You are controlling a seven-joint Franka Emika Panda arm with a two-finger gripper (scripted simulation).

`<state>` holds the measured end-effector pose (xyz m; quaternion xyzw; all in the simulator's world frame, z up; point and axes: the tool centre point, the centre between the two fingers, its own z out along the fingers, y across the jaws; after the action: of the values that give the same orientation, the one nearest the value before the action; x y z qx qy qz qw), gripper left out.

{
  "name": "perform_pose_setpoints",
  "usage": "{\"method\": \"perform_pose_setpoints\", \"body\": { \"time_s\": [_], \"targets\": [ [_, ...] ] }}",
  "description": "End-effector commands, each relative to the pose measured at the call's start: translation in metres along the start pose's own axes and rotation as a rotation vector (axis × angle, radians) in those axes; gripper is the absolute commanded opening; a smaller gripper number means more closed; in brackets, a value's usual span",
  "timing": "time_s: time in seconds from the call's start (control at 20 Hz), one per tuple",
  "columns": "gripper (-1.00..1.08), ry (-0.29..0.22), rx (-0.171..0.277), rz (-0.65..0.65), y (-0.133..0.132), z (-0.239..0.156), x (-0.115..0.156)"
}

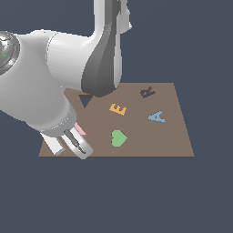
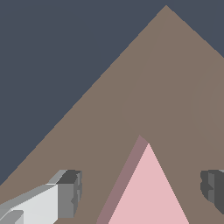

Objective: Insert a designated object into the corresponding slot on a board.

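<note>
Gripper (image 1: 69, 144) sits low at the exterior view's left, over the near corner of the board (image 1: 173, 136), with its fingers spread apart and nothing clamped between them. Just beside it, a sliver of the pink triangle (image 1: 80, 130) shows past the wrist; most of the piece is hidden there by the arm. Wrist view gives it better: triangle (image 2: 148, 192) lies flat on the board (image 2: 175, 87), between the two fingertips, one pad (image 2: 69, 192) on one side and the other pad (image 2: 212, 186) opposite, neither touching it. A thin darker edge along one side reads as its thickness, so the piece looks low and shallow. Further along in the exterior view, the slot (image 1: 85, 100) is only partly visible under the upper arm, a dark downward-pointing notch near the far edge. Then come the orange E (image 1: 118, 109), the green heart (image 1: 118, 138), the dark R (image 1: 147, 93) and the blue A (image 1: 157, 116), all apart from the triangle. Judgement on handling: the piece looks rigid, light and smooth-sided, not fragile. Sloped sides are the trouble; pads closing on two converging edges could squeeze it out toward the base. Best hold would seem to be low, across the wide part near the base, centred. Little height to grip, so fingertips likely need to reach nearly to the board.
</note>
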<state>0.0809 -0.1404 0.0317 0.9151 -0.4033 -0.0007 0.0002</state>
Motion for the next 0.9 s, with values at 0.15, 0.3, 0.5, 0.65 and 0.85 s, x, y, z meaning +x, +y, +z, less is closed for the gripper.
{"method": "perform_pose_setpoints", "body": {
  "time_s": [0.15,0.3,0.5,0.65,0.85],
  "targets": [
    [-1.0,0.001,0.001,0.0,-0.0002,0.0018,0.0003],
    [-1.0,0.001,0.001,0.0,-0.0002,0.0018,0.0003],
    [-1.0,0.001,0.001,0.0,-0.0003,0.0018,0.0003],
    [-1.0,0.001,0.001,0.0,-0.0003,-0.0026,0.0005],
    [-1.0,0.0,0.0,-0.003,-0.0003,-0.0013,-0.0004]
  ]
}}
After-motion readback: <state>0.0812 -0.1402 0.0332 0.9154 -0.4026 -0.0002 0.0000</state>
